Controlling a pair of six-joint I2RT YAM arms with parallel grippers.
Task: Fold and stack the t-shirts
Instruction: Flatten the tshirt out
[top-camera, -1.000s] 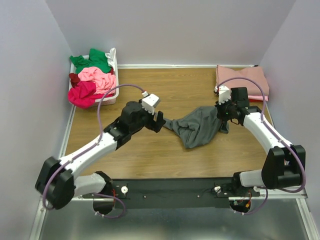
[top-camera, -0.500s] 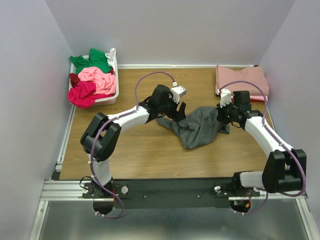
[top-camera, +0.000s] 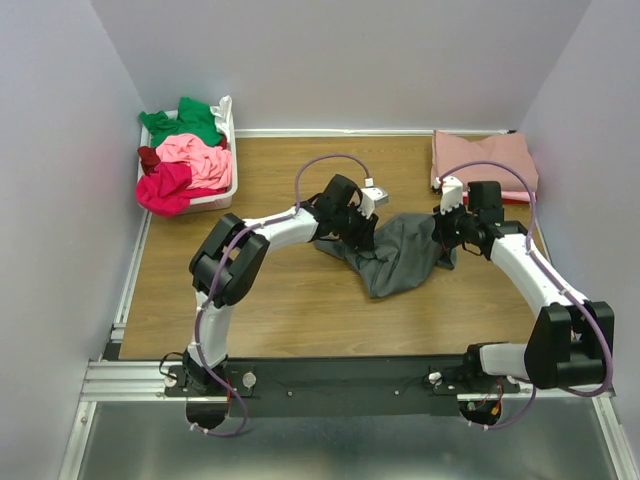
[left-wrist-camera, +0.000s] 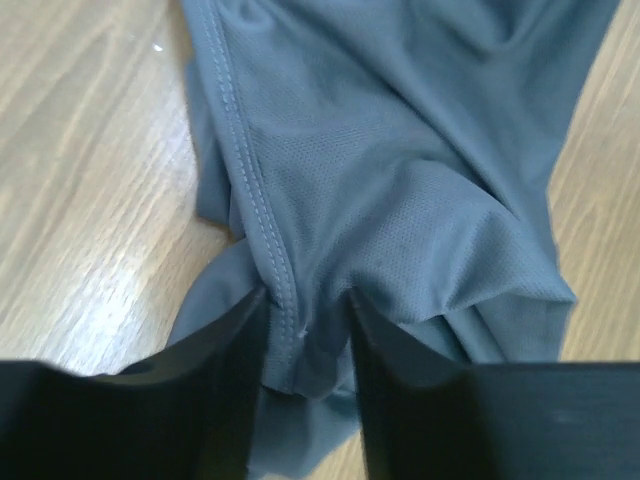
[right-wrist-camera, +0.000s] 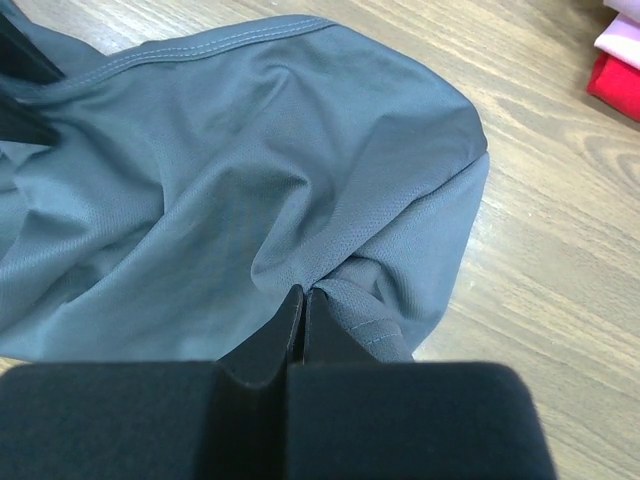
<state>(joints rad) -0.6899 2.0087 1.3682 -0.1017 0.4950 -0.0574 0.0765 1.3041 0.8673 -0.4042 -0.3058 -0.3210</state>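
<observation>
A dark grey t-shirt (top-camera: 400, 255) lies crumpled on the wooden table between the two arms. My left gripper (top-camera: 362, 238) is at its left edge. In the left wrist view the stitched hem of the dark grey t-shirt (left-wrist-camera: 400, 150) runs down between the fingers of the left gripper (left-wrist-camera: 308, 305), which stand apart with the bunched cloth in the gap. My right gripper (top-camera: 445, 240) is at the shirt's right edge. The right wrist view shows the right gripper (right-wrist-camera: 304, 292) pinched shut on a fold of the dark grey t-shirt (right-wrist-camera: 200, 200).
A white basket (top-camera: 232, 160) at the back left holds green (top-camera: 185, 122), pink (top-camera: 195, 155), magenta (top-camera: 165, 188) and maroon (top-camera: 148, 157) shirts. A folded dusty rose shirt (top-camera: 485, 160) lies at the back right, with red cloth (right-wrist-camera: 615, 85) under it. Walls close in on three sides.
My left arm has swung right, from beside the shirt's left tip to over its left edge, and its jaws have narrowed round the hem. The right gripper has hardly moved.
</observation>
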